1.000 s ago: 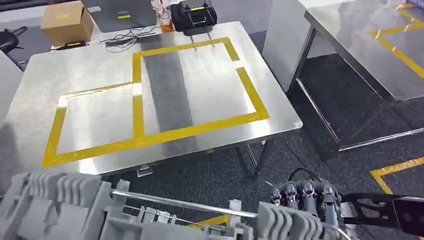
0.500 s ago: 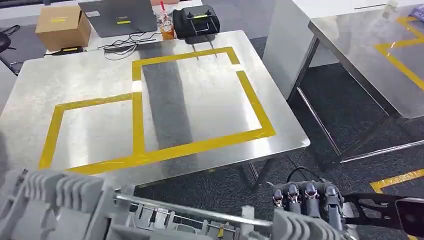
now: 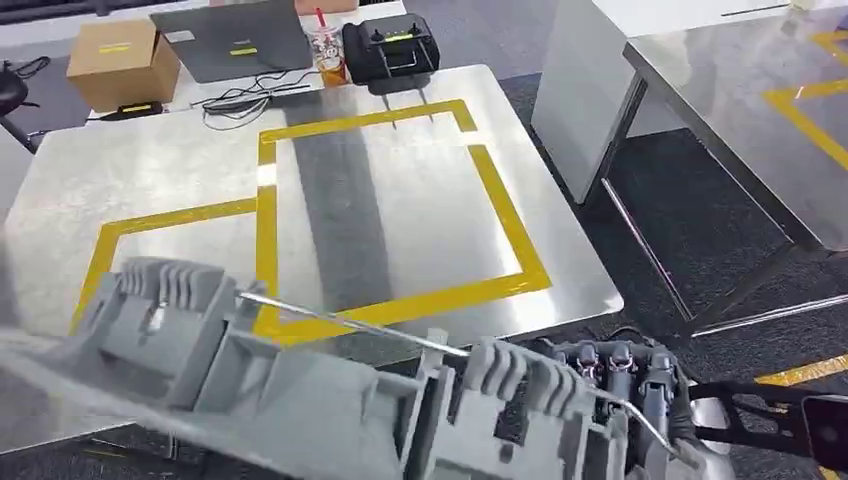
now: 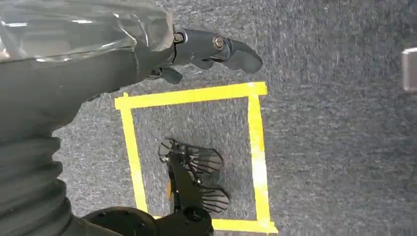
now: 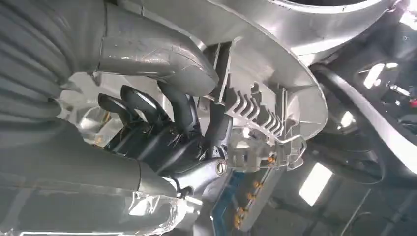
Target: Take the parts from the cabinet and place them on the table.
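Note:
A large grey moulded part (image 3: 300, 390) with ribbed blocks and a thin metal rod (image 3: 340, 320) hangs low across the head view, in front of the steel table (image 3: 420, 200). My right hand (image 3: 620, 380) grips its right end, dark fingers wrapped over the edge. The right wrist view shows those fingers (image 5: 162, 132) curled into the part's ribbed casting (image 5: 265, 123). The table top carries yellow tape rectangles and holds no part. My left hand (image 4: 211, 46) hangs over the carpet with nothing in its fingers.
At the table's far edge stand a cardboard box (image 3: 122, 62), a laptop (image 3: 235, 38), a drink cup (image 3: 327, 50), a black device (image 3: 390, 45) and cables. A second steel table (image 3: 740, 90) stands to the right across a carpeted gap. Yellow tape (image 4: 192, 96) marks the floor.
The grey part has come up and tilted, its left end now higher and overlapping the table's near edge. The view has shifted slightly toward the table.

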`<act>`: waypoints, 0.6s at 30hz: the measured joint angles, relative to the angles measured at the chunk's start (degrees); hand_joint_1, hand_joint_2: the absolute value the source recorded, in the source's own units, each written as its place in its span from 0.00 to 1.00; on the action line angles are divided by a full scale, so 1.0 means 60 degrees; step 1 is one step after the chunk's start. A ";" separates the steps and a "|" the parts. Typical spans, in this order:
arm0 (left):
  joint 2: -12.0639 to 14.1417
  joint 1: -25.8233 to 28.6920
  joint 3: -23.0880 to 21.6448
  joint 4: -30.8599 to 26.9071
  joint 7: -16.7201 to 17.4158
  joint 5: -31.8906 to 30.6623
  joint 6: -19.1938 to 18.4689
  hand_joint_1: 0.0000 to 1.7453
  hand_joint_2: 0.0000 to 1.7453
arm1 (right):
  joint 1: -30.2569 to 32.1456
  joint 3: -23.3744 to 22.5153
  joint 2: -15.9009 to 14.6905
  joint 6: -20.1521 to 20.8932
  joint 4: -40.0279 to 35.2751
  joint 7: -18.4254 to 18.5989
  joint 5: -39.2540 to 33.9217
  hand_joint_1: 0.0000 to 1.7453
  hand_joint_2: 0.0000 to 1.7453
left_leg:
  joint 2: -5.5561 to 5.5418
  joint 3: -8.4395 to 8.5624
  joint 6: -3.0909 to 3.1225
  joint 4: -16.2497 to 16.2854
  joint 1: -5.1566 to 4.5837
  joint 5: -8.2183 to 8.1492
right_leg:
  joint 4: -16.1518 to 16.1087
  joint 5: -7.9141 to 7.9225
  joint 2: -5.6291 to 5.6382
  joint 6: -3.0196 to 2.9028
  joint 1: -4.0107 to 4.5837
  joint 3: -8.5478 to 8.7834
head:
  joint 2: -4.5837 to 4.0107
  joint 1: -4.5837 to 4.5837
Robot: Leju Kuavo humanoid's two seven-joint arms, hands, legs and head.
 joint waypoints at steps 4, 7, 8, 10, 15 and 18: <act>0.0000 0.0004 0.0036 0.0011 -0.0018 -0.0015 -0.0095 0.00 1.00 | -0.0222 -0.0426 -0.0065 -0.0051 -0.0055 -0.0237 0.0514 0.99 1.00 | 0.0039 -0.1387 -0.0163 0.2183 0.0167 -0.0725 | 0.0005 -0.0059 0.0012 -0.0017 0.0013 0.0012 | 0.0000 0.0019; 0.0007 0.0013 0.0058 0.0029 -0.0113 -0.0015 -0.0102 0.00 1.00 | -0.0624 -0.0702 -0.0200 -0.0196 -0.0054 -0.0371 0.0891 0.99 1.00 | 0.0062 -0.0687 -0.0060 0.0277 0.0173 0.0548 | 0.0000 -0.0088 0.0055 0.0018 0.0021 0.0112 | 0.0000 0.0011; 0.0015 0.0013 0.0080 0.0029 -0.0142 -0.0014 -0.0102 0.00 1.00 | -0.0789 -0.0783 -0.0248 -0.0248 -0.0054 -0.0419 0.1031 0.99 1.00 | 0.0069 -0.0333 0.0036 -0.0520 0.0142 0.0983 | -0.0006 -0.0107 0.0057 0.0049 0.0025 0.0146 | 0.0000 0.0015; 0.0033 -0.0012 0.0117 0.0044 -0.0197 -0.0011 -0.0113 0.00 1.00 | -0.1073 -0.0936 -0.0332 -0.0346 -0.0051 -0.0462 0.1205 0.99 1.00 | 0.0099 -0.0254 0.0109 -0.0792 0.0051 0.0740 | -0.0010 -0.0120 0.0056 0.0120 0.0054 0.0130 | 0.0000 0.0026; 0.0047 0.0041 0.0193 0.0167 -0.0339 -0.0011 -0.0193 0.00 1.00 | -0.1641 -0.1212 -0.0633 -0.0590 -0.0026 -0.0331 0.1438 0.99 1.00 | 0.0099 -0.0003 0.0384 -0.1067 0.0082 0.1126 | 0.0530 -0.0454 0.0032 0.0268 0.0046 -0.0104 | 0.0000 0.0058; 0.0015 0.0053 0.0295 0.0208 -0.0372 -0.0011 -0.0313 0.00 1.00 | -0.1807 -0.1337 -0.0842 -0.0740 0.0070 -0.0251 0.1748 0.99 1.00 | 0.0082 -0.0023 0.0411 -0.1057 0.0049 0.1114 | 0.2787 -0.1323 0.0033 0.0215 0.0040 -0.1180 | 0.0000 0.0059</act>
